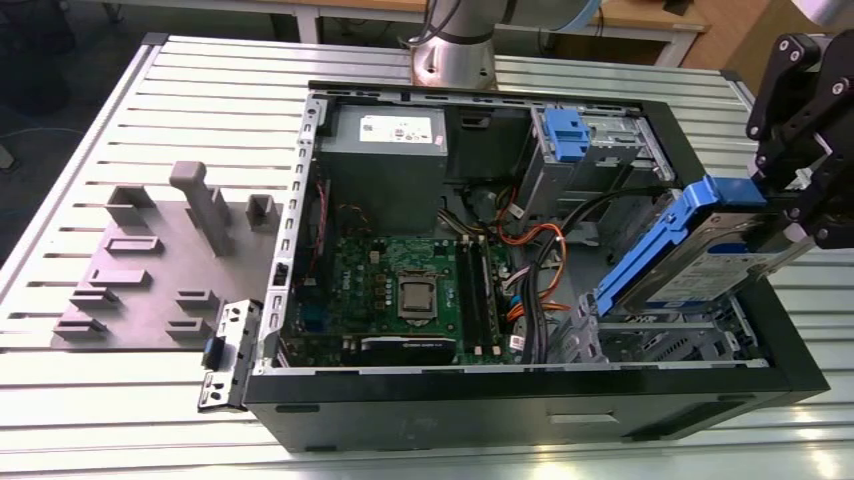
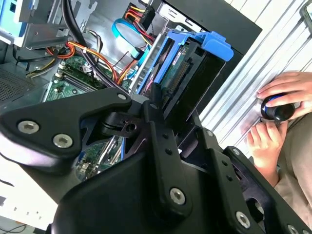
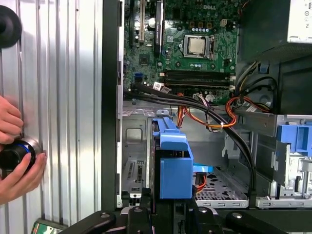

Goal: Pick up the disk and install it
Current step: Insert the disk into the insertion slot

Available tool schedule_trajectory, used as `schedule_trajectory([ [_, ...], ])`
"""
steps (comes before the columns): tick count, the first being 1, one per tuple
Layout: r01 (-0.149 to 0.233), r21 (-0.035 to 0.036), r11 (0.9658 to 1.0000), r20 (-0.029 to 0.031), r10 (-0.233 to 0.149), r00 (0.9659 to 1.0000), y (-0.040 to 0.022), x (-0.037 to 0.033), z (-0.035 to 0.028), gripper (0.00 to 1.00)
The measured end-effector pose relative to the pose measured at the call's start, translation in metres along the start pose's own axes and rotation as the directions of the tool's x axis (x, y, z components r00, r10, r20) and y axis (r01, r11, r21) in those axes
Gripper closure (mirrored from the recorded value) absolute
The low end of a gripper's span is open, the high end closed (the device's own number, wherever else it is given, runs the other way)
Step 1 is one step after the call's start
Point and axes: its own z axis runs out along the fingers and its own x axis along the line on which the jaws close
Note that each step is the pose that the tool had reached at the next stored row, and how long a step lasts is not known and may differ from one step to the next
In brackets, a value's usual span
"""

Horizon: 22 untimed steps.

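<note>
The disk [image 1: 694, 258] is a flat silver drive with a white-and-blue label on its face. Blue plastic rails run along its edges and a blue tab caps one end. The gripper [image 1: 790, 215] pinches it at its upper end, with the fingers [image 2: 155, 105] pressed against its two faces. The disk hangs tilted over the open computer case [image 1: 534, 388], at the case's corner on the exterior view's right. Its lower end dips inside the case's rim, above a bare metal drive bay [image 1: 667, 340]. I cannot tell whether the two touch.

The case lies on its side with the lid off. Within it are a green motherboard [image 1: 400, 285] in the middle, a grey power supply [image 1: 387, 140] at the far wall, and a bundle of orange and black cables [image 1: 534, 240] between the motherboard and the bay. A blue bracket [image 1: 567, 135] sits in the far drive cage. Outside the case, a person's hand [image 3: 17, 161] holds a black knob.
</note>
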Motion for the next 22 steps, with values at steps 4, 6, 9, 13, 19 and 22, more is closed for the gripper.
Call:
schedule_trajectory([
  [4, -0.004, 0.0002, 1.0, -0.0007, 0.004, 1.0, 0.0003, 0.0001, 0.0031, 0.65],
  [6, -0.004, 0.0002, 1.0, -0.0007, 0.004, 1.0, 0.0003, 0.0002, 0.0033, 0.65],
  [9, -0.004, 0.0003, 1.0, -0.0005, 0.004, 1.0, 0.0003, 0.0002, 0.0036, 0.65],
  [13, -0.004, 0.0002, 1.0, -0.0005, 0.004, 1.0, 0.0008, 0.0005, 0.0088, 0.65],
  [19, -0.004, 0.0002, 1.0, -0.0012, 0.004, 1.0, 0.0016, 0.0012, 0.0195, 0.65],
  [22, -0.004, 0.0002, 1.0, -0.0015, 0.004, 1.0, 0.0021, 0.0016, 0.0251, 0.65],
])
